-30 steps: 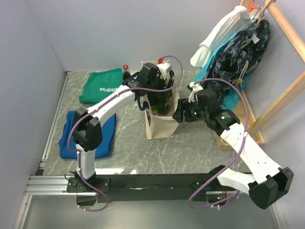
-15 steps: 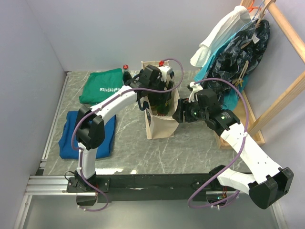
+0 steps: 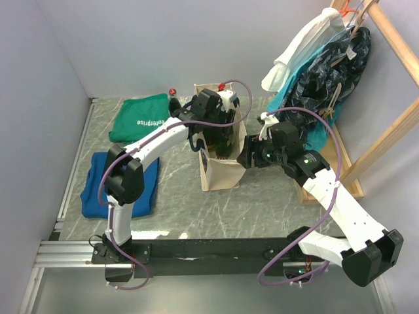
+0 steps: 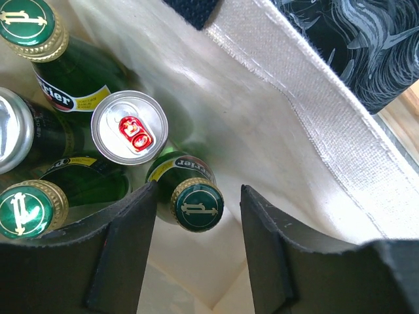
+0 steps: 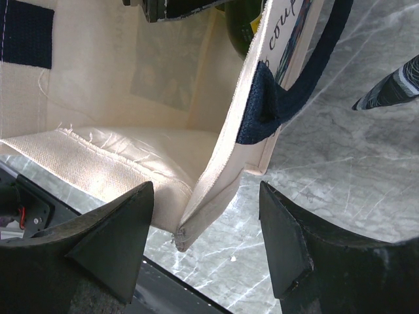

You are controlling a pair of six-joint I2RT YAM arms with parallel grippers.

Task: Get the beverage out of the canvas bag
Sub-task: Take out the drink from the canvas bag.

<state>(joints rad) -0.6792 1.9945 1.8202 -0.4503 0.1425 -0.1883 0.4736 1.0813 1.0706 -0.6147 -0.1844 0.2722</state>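
Fingers (image 4: 124,255) of the left gripper (image 4: 199,195) stand spread at the bottom of the left wrist view, one on each side of a green-capped bottle (image 4: 198,207). We see a thin gap between each pad and the cap. That bottle stands upright inside the canvas bag (image 4: 275,124). A silver can (image 4: 129,127) sits just above it in the frame, and another green bottle (image 4: 72,65) is at the upper left.

In the top view we find the bag upright at the middle of the marbled table (image 3: 275,203), with the left gripper dipped into its mouth. The right gripper (image 5: 206,190), at the bag's right rim, also has its fingers (image 5: 111,242) apart. The bag's side wall hangs between them, and we see neither pad pressing on the canvas. A navy handle (image 5: 278,98) crosses the upper right of the right wrist view. A green cloth (image 3: 139,116) and a blue cloth (image 3: 121,186) lie to the left of the bag in the top view.
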